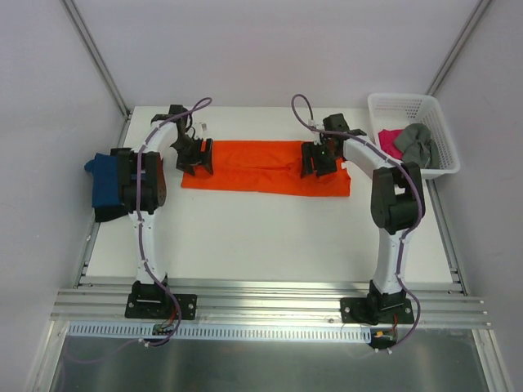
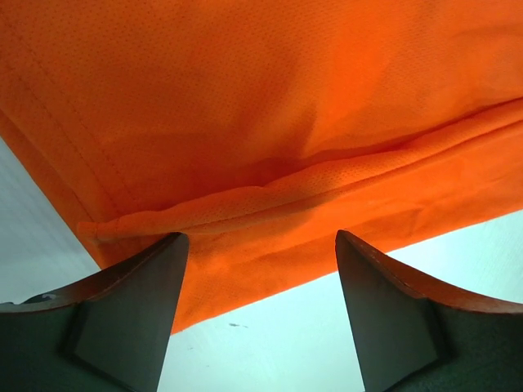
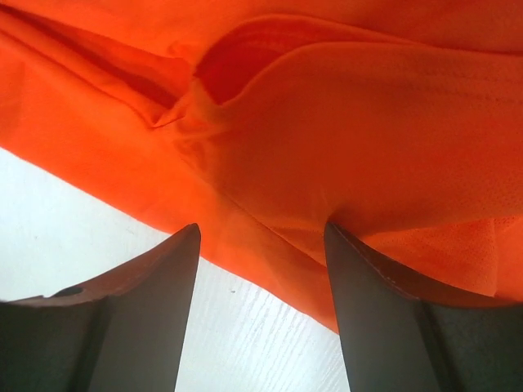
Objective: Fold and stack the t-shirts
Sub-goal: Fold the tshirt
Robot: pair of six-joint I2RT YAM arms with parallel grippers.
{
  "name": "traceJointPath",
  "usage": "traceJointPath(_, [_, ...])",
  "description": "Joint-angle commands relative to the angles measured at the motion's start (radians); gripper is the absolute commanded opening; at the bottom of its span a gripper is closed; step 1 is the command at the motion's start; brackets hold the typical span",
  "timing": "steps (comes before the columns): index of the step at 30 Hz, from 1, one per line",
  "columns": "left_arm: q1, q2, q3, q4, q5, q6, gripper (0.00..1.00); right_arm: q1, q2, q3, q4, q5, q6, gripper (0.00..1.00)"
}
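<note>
The bright orange t-shirt (image 1: pixel 261 167) lies folded into a long flat strip across the back of the table. My left gripper (image 1: pixel 198 160) is open over its left end; in the left wrist view the shirt's hem (image 2: pixel 270 147) lies just past my fingertips (image 2: pixel 167 253). My right gripper (image 1: pixel 317 161) is open over the strip's right part; the right wrist view shows layered orange cloth (image 3: pixel 327 131) at the fingertips (image 3: pixel 343 245). A dark blue shirt (image 1: pixel 105 181) lies on a black one at the table's left edge. Magenta (image 1: pixel 387 139) and grey (image 1: pixel 415 142) shirts sit in the basket.
The white lattice basket (image 1: pixel 435 122) stands at the back right corner. The white table (image 1: pixel 270 237) runs from the orange strip to the near aluminium rail (image 1: pixel 270 302). The blue and black stack sits just left of my left arm's elbow.
</note>
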Motion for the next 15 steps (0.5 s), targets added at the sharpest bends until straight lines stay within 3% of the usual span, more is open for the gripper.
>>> traceJointPath(1, [0.002,0.007,-0.015,-0.012,-0.027,0.02,0.73,-0.016,0.024,0.016,-0.002,-0.056,0.073,0.66])
traceJointPath(15, [-0.041,-0.267,-0.429,-0.03,0.016,-0.016,0.72,-0.057,0.127,0.008,-0.001,-0.128,0.15,0.67])
